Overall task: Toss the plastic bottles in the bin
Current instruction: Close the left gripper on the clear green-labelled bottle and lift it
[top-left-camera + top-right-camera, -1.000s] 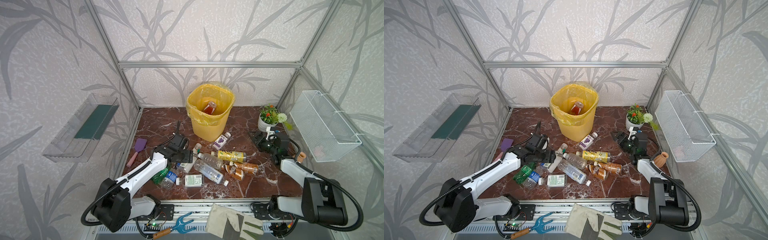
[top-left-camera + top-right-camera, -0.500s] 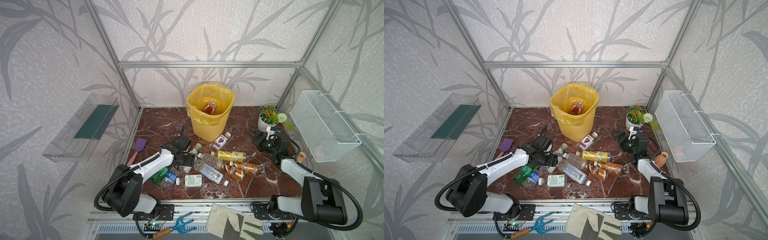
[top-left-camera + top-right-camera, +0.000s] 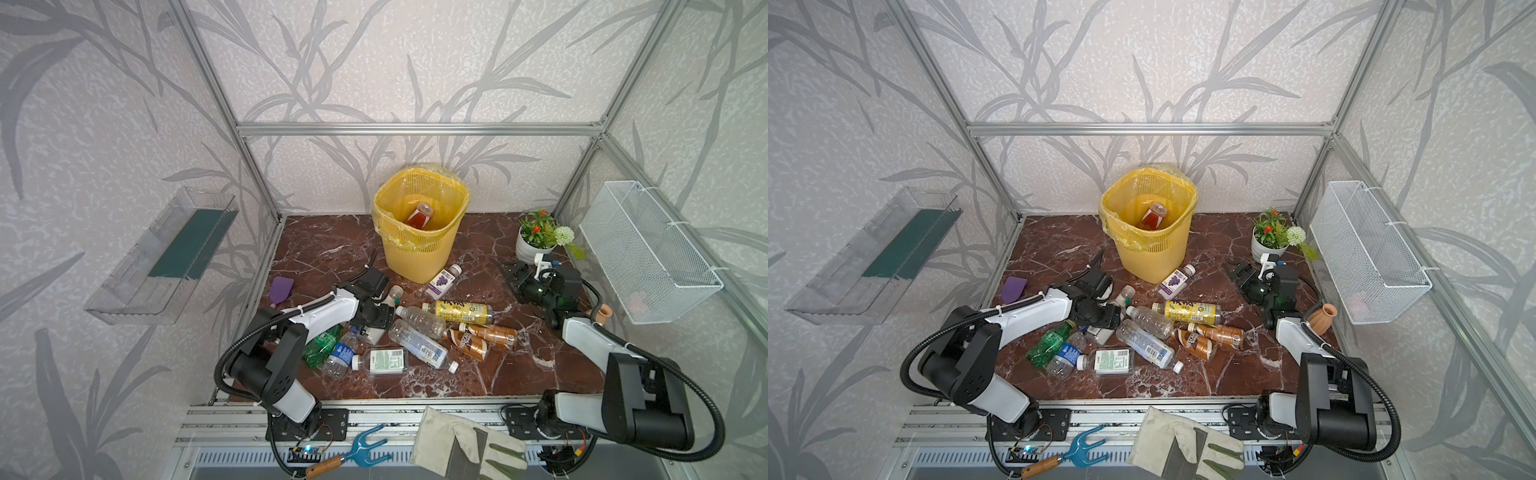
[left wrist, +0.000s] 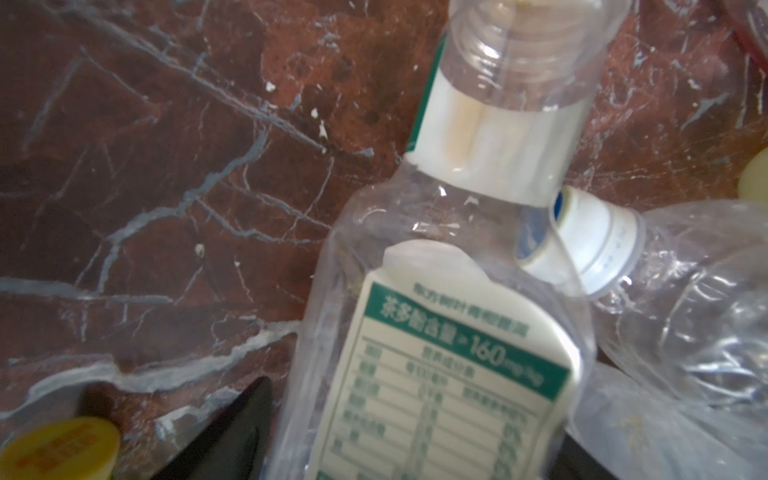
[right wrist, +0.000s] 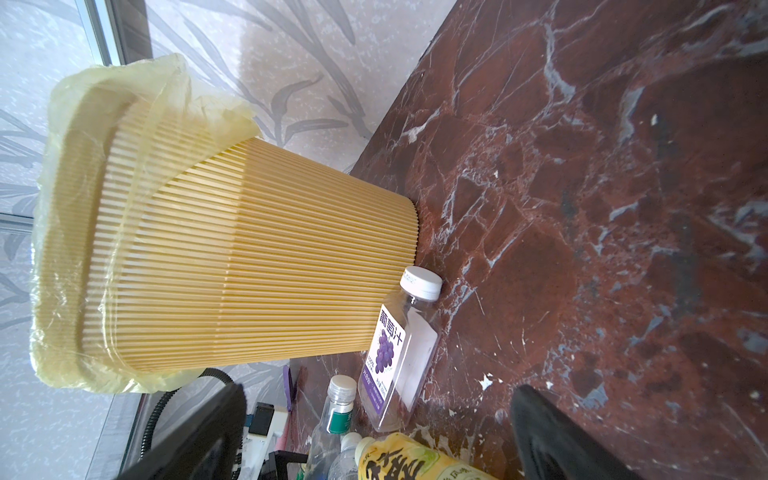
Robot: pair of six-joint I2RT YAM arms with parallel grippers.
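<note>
The plastic bottles point(image 3: 419, 322) lie heaped near the bench's front edge, across the middle. One red-labelled bottle point(image 3: 420, 216) sits inside the bin point(image 3: 415, 262) at the back edge. The left gripper point(image 3: 376, 316) straddles a cream-labelled bottle point(image 4: 449, 374); whether it pinches, I cannot tell. The right gripper point(image 3: 512, 272) hangs released near the right edge.

Yellow bin point(image 3: 419, 257), finely ribbed lattice; paler, see-through yellow liner point(image 5: 124, 83). Red-brown marble floor point(image 3: 332, 249), veined white and grey. Pale grey walls point(image 3: 395, 62), darker grey leaf print. Deep red bottle point(image 3: 419, 216). Clear grape bottle point(image 5: 395, 353), purple-and-white label, white cap. Bright yellow bottle point(image 3: 461, 312), dark lettering. Two brown bottles point(image 3: 492, 332), white lettering. Dark green bottle point(image 3: 322, 343). Clear, blue-labelled bottle point(image 3: 343, 355). Clear, cream-labelled bottle point(image 4: 449, 374), green print. White wire basket point(image 3: 648, 257). Purple spatula point(image 3: 280, 289). Terracotta vase point(image 3: 602, 311). Off-white glove point(image 3: 465, 446), grey and green patches.
</note>
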